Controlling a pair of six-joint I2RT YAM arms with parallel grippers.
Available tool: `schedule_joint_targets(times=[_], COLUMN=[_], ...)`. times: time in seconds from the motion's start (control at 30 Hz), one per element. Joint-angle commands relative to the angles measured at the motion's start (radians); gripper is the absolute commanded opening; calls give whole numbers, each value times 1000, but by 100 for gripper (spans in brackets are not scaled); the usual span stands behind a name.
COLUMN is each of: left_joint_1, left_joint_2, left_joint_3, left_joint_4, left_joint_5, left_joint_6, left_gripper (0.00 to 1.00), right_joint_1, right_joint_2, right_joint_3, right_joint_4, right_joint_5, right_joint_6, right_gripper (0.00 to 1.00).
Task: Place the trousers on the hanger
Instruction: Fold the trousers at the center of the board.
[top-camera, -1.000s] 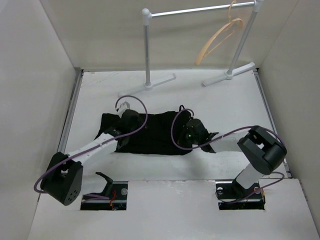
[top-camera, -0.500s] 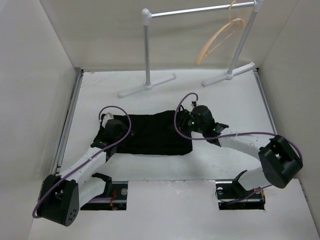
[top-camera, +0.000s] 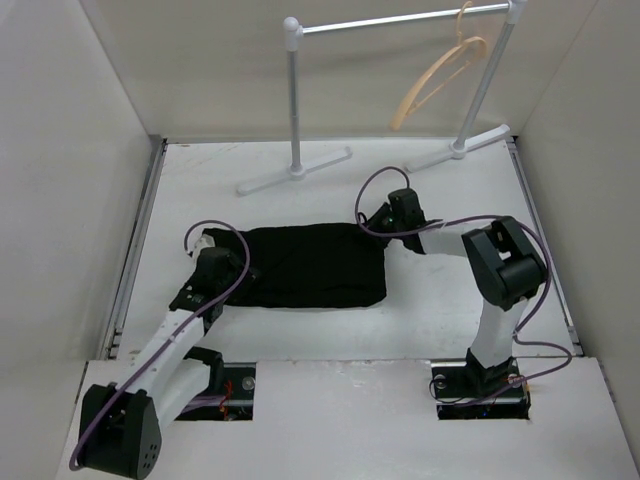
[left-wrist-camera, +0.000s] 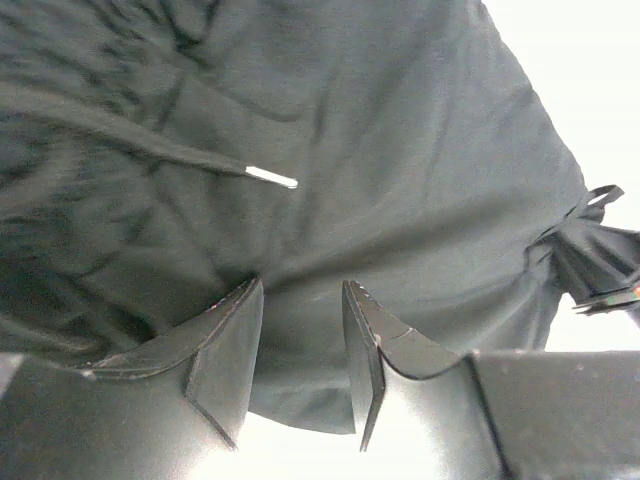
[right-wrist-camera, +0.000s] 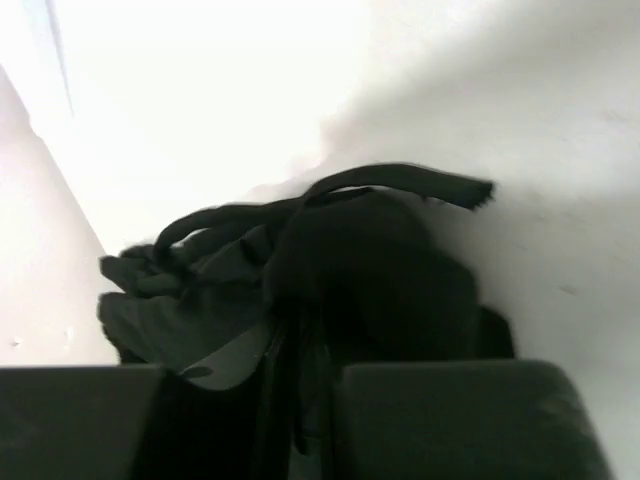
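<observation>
The black trousers (top-camera: 310, 265) lie folded flat in the middle of the table. My left gripper (top-camera: 226, 272) sits at their left end. In the left wrist view its fingers stand apart, so the left gripper (left-wrist-camera: 302, 287) is open, with smooth cloth (left-wrist-camera: 400, 150) and a white-tipped drawstring (left-wrist-camera: 272, 178) just beyond. My right gripper (top-camera: 388, 215) is at the trousers' far right corner. In the right wrist view the right gripper (right-wrist-camera: 300, 350) is nearly closed, with a dark bunch of cloth (right-wrist-camera: 370, 260) just beyond it. The tan hanger (top-camera: 440, 75) hangs on the rail at the back right, far from both grippers.
The white-and-grey rail stand (top-camera: 295, 95) spans the back of the table, its feet (top-camera: 295, 172) resting just behind the trousers. White walls (top-camera: 70, 200) close in the left, right and back sides. The arm bases sit at the near edge.
The left gripper has slid from the trousers' middle to their left end. The right gripper has moved back to the far right corner and begun to open. The trousers lie flatter.
</observation>
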Motion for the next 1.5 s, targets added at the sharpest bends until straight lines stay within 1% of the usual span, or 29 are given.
schedule_joint_targets(times=[0.0,0.03,0.1,0.17,0.2,0.3,0.4,0.5,0.53,0.57,0.6,0.67,0.7,0.73,0.83,0.97,1.0,1.03,1.1,1.2,1.27,1.37,1.4,1.47], left_joint_1=[36,39,39,31,28,2,-39,-59,-58,-49,-40,-3,26,55,106,140,145,149,152,142,122,73,51,4], left_joint_2=[-67,-76,-95,-113,-121,-130,-106,-35,-12,11,34,86,112,135,167,158,149,140,117,77,45,19,17,19], left_joint_3=[-19,-16,1,24,43,122,181,221,222,219,213,195,184,170,133,104,104,112,133,178,211,259,270,287], left_joint_4=[-101,-118,-158,-185,-201,-241,-228,-189,-164,-141,-117,-65,-45,-29,-8,-23,-30,-44,-73,-121,-149,-170,-175,-178], left_joint_5=[6,6,6,6,6,0,-11,-12,-12,-11,-11,-11,-5,-5,-14,-31,-31,-31,-29,-26,-31,-37,-38,-41], left_joint_6=[32,37,47,54,54,60,63,63,61,58,57,55,55,55,52,46,43,43,43,43,44,48,49,52], left_gripper=[36,36,36,37,38,41,41,40,40,40,40,39,39,38,38,38,38,38,39,40,41,41,40,35], right_joint_1=[7,9,9,9,9,9,21,38,47,58,73,107,130,145,179,184,184,184,188,187,187,187,185,173], right_joint_2=[28,32,24,-14,-45,-170,-304,-431,-468,-491,-502,-487,-467,-449,-363,-230,-209,-205,-234,-348,-453,-598,-643,-724], right_joint_3=[61,67,78,81,82,66,-3,-117,-161,-200,-232,-282,-306,-327,-414,-474,-474,-474,-465,-442,-416,-352,-329,-277], right_joint_4=[40,40,40,43,41,26,-3,-32,-32,-26,-23,-12,0,15,110,257,276,290,292,227,136,-30,-84,-187], right_joint_5=[42,42,39,31,25,2,3,17,22,25,25,28,35,46,97,94,86,78,75,72,84,97,101,121], right_joint_6=[35,37,43,43,43,25,5,0,2,3,3,5,9,12,60,133,143,147,143,126,100,37,9,-40], right_gripper=[22,26,38,51,56,65,67,67,65,60,53,36,30,27,21,19,20,24,34,52,60,66,67,68])
